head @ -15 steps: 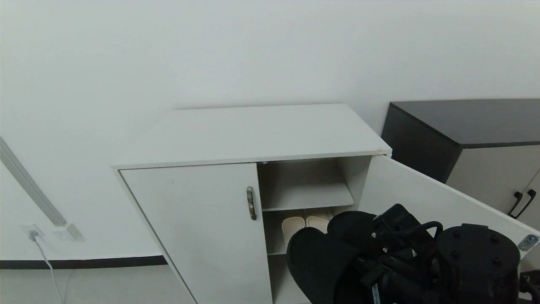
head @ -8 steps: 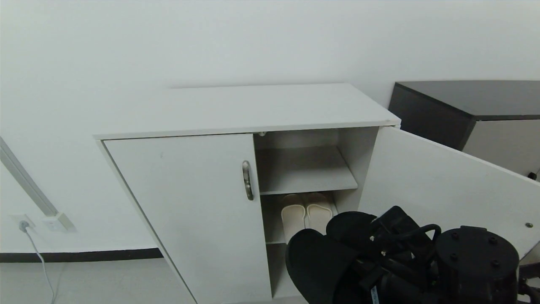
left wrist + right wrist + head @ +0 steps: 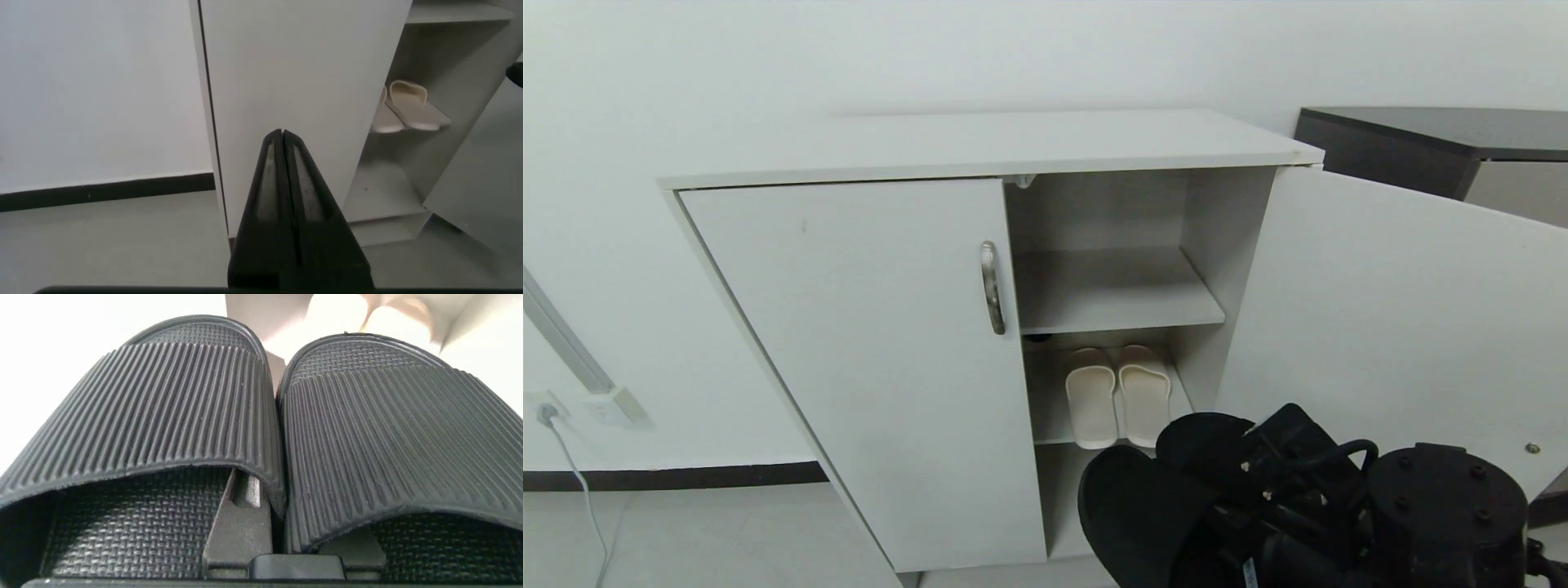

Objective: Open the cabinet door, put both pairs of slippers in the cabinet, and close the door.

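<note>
The right tool (image 3: 245,518) is clamped on the pair of black slippers (image 3: 196,408), one finger showing between the two straps, toes aimed at the cabinet (image 3: 980,147). To place them well, I would carry them level through the gap between the closed door (image 3: 849,343) and the open door (image 3: 1388,310). They should land flat on the bare upper shelf (image 3: 1115,290), since the white slippers (image 3: 1117,396) already reach the front edge of the middle shelf (image 3: 1049,404). The right arm (image 3: 1445,506) sits low before the opening. The left tool (image 3: 282,184), pinched shut on nothing, points at the closed door.
</note>
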Tool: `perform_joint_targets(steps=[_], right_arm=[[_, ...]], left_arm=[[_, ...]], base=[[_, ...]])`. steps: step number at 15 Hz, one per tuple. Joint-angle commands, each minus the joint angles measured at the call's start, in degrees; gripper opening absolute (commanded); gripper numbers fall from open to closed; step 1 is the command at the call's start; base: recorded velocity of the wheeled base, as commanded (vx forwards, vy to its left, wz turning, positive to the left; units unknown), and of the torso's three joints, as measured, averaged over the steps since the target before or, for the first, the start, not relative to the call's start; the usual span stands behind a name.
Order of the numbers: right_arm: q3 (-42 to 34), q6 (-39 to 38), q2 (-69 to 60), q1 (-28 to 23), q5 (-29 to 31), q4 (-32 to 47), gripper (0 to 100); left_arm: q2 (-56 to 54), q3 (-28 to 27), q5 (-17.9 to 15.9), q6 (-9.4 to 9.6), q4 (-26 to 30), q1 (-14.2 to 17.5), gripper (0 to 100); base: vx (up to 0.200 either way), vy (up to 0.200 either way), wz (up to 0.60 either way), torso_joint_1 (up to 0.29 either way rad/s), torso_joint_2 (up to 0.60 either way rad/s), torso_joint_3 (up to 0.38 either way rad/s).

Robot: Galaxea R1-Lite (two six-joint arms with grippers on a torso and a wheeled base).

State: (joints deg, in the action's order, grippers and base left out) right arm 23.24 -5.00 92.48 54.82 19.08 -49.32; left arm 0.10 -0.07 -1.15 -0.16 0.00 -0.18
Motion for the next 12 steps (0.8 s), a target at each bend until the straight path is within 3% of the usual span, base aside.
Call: perform_joint_targets(steps=[1,5,12], right_arm=[[0.0,0.0,0.2,0.0,0.0,0.0,0],[0.0,0.0,0.8,0.0,0.1,-0.1,0],[-0.3,-0.2,4.7,0.0,0.3,-4.5,0]], left_arm=[[0.0,0.0,0.0,-0.02,0.0,0.0,0],[0.0,0.1,0.0,-0.02,0.0,0.0,0],[0.0,0.0,-0.1,0.07,0.0,0.0,0]], base=[[0.0,0.0,0.0,-0.036,0.44,0.417],[0.0,0.0,0.0,-0.001,0.23,0.231],[0.0,0.0,0.0,0.0,0.01,0.007]])
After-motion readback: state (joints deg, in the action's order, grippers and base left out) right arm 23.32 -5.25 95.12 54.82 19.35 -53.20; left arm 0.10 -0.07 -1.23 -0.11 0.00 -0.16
